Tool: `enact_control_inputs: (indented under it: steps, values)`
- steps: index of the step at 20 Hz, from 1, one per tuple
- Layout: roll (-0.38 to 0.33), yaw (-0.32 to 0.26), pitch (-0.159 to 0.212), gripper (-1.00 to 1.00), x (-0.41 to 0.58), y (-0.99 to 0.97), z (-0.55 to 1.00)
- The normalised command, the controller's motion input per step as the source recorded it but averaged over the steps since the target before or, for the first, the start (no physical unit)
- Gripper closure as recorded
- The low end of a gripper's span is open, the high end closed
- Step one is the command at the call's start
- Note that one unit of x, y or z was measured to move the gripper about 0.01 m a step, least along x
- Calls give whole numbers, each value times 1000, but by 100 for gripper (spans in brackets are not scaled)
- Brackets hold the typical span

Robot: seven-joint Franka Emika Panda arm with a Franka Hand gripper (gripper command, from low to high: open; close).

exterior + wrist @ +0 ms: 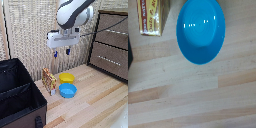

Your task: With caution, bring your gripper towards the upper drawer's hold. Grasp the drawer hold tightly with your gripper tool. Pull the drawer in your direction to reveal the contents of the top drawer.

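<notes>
The white robot arm's end effector [61, 51], a small two-fingered tool with short dark fingers and blue tips, hangs in the upper middle of the exterior view, pointing down above the light wooden desk [95, 100]. Its fingers stand spread apart with a clear gap between them and pinch nothing.

The dark brown wooden dresser fills the upper right of that frame. The upper drawer [115, 30] is its highest front, shut flush, and the drawer hold [119, 32], a thin straight silver bar, runs across it. The end effector is well apart from the bar, toward the exterior view's left.

Below the end effector, a round blue plastic bowl [68, 90] [200, 31] sits on the desk, touching a round yellow bowl [66, 78] behind it. A yellow patterned carton [49, 80] [151, 17] stands just beside the bowls. A black fabric case [19, 95] occupies the lower left corner of the exterior view.
</notes>
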Motion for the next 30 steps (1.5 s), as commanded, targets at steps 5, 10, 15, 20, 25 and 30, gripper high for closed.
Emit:
enact_control_inputs:
  steps: [5,10,15,20,25,30]
  values:
    - [-347,163,-2,-100,32,-15,23]
    - [-362,150,0,-100,54,0,23]
    - [-359,148,0,-100,71,0,43]
    - [-296,138,0,-100,233,33,315]
    - [-270,134,0,-100,275,74,427]
    - [-294,118,1,-100,277,53,349]
